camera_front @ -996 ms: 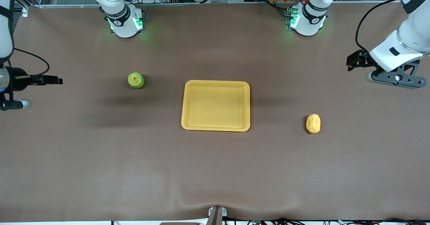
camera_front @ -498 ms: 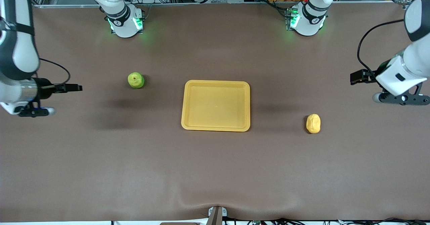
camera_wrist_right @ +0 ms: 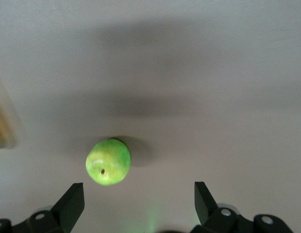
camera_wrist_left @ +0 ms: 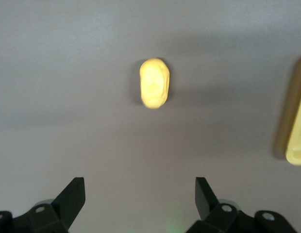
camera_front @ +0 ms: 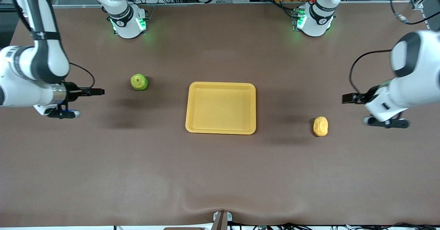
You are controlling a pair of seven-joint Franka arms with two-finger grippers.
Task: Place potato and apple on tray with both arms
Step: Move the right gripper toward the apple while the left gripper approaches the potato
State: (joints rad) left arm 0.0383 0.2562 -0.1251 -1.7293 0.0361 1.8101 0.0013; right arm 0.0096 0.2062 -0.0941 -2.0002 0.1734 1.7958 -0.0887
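Note:
The yellow-orange tray [camera_front: 192, 127] lies empty mid-table. The green apple [camera_front: 139, 82] sits on the table toward the right arm's end, farther from the front camera than the tray's middle. The yellow-orange potato [camera_front: 320, 126] lies toward the left arm's end, level with the tray's near rim. My right gripper [camera_front: 61, 113] hangs over bare table beside the apple; in the right wrist view it [camera_wrist_right: 139, 191] is open, apart from the apple [camera_wrist_right: 108, 161]. My left gripper [camera_front: 386, 122] hangs over bare table beside the potato; in the left wrist view it [camera_wrist_left: 139, 187] is open, apart from the potato [camera_wrist_left: 154, 83].
The brown table [camera_front: 220, 175] carries only these things. Both arm bases [camera_front: 128, 23] stand along the edge farthest from the front camera. A tray edge [camera_wrist_left: 297, 131] shows in the left wrist view.
Both arms have swung inward from the table's ends, the right gripper toward the apple, the left gripper toward the potato. Apple, potato and tray have not moved.

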